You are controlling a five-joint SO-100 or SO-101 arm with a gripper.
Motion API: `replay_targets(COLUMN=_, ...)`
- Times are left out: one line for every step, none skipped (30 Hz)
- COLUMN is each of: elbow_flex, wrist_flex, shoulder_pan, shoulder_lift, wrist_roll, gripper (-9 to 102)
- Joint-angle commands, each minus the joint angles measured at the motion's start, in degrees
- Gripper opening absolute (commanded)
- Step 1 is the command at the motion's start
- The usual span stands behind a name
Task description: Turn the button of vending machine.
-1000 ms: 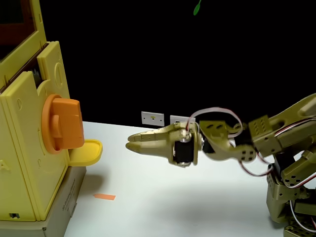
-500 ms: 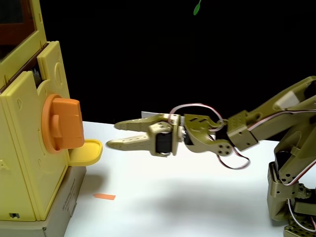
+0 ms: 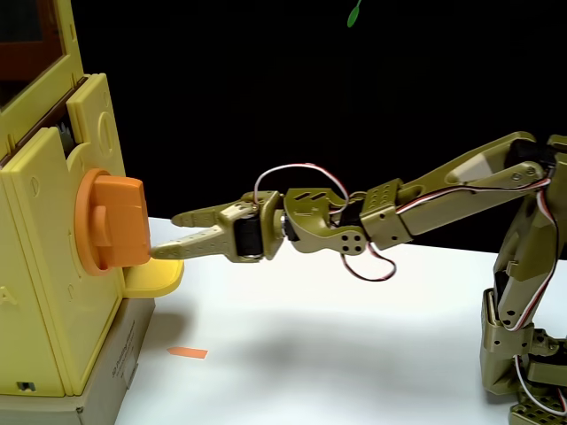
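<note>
Farthest left of my tool stands the big pale yellow plastic vending machine with dimpled panels and a reddish window frame at its top, raised on a grey box on the white worktop. On the face turned toward me sits the large orange plastic button, a round disc with a thick blocky bar jutting out my way. The bar's long axis looks upright in the fixed view, or near it. Just under the button, and directly below my lower fingertip, a small yellow rounded tray sticks out of the machine. Lower down on the worktop lies a small orange scrap, well apart from me.

My olive-green tool reaches level toward the button, fingers spread one above the other. The lower fingertip is at the bar's bottom right corner, touching or nearly so; I cannot tell which. The upper fingertip is a little short of the bar.

So the button lies straight ahead of me, to the left in this view, and slightly above my tool's centre line. I judge that I have not yet got the bar between my fingers. The next move calls for a small lift and a push forward so the fingers straddle the bar, then closing and rolling the wrist. If I stay low, the lower finger may slip under the bar onto the tray.
</note>
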Motion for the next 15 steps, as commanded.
replay_targets(elbow_flex=-5.2, wrist_flex=-1.8, shoulder_pan=-1.0, shoulder_lift=-1.8, wrist_roll=1.5, gripper=42)
replay_targets(elbow_flex=-6.0, wrist_flex=-2.2, shoulder_pan=-1.2, shoulder_lift=-2.7, wrist_roll=1.8, gripper=41)
replay_targets(elbow_flex=-6.8, wrist_flex=-2.8, shoulder_pan=-1.7, shoulder_lift=-3.7, wrist_roll=1.8, gripper=40)
replay_targets(elbow_flex=-7.6, wrist_flex=-3.3, shoulder_pan=-2.0, shoulder_lift=-4.7, wrist_roll=1.9, gripper=38)
replay_targets(elbow_flex=-8.6, wrist_flex=-3.6, shoulder_pan=-2.5, shoulder_lift=-5.9, wrist_roll=2.0, gripper=37)
replay_targets(elbow_flex=-9.7, wrist_flex=-3.9, shoulder_pan=-2.8, shoulder_lift=-6.9, wrist_roll=2.1, gripper=37)
replay_targets(elbow_flex=-10.6, wrist_flex=-4.1, shoulder_pan=-3.1, shoulder_lift=-7.9, wrist_roll=2.1, gripper=36)
replay_targets(elbow_flex=-11.6, wrist_flex=-4.5, shoulder_pan=-3.3, shoulder_lift=-9.0, wrist_roll=2.1, gripper=35)
replay_targets(elbow_flex=-12.4, wrist_flex=-4.6, shoulder_pan=-3.5, shoulder_lift=-9.8, wrist_roll=2.1, gripper=35)
replay_targets(elbow_flex=-13.0, wrist_flex=-5.0, shoulder_pan=-3.6, shoulder_lift=-10.4, wrist_roll=2.3, gripper=34)
replay_targets(elbow_flex=-13.4, wrist_flex=-5.8, shoulder_pan=-3.7, shoulder_lift=-10.9, wrist_roll=2.2, gripper=32)
replay_targets(elbow_flex=-13.6, wrist_flex=-6.7, shoulder_pan=-3.9, shoulder_lift=-11.3, wrist_roll=1.9, gripper=31)
replay_targets(elbow_flex=-14.1, wrist_flex=-7.2, shoulder_pan=-3.9, shoulder_lift=-11.9, wrist_roll=1.6, gripper=30)
replay_targets(elbow_flex=-14.2, wrist_flex=-7.6, shoulder_pan=-3.9, shoulder_lift=-12.0, wrist_roll=1.3, gripper=29)
replay_targets(elbow_flex=-14.3, wrist_flex=-8.1, shoulder_pan=-3.9, shoulder_lift=-12.2, wrist_roll=1.1, gripper=27)
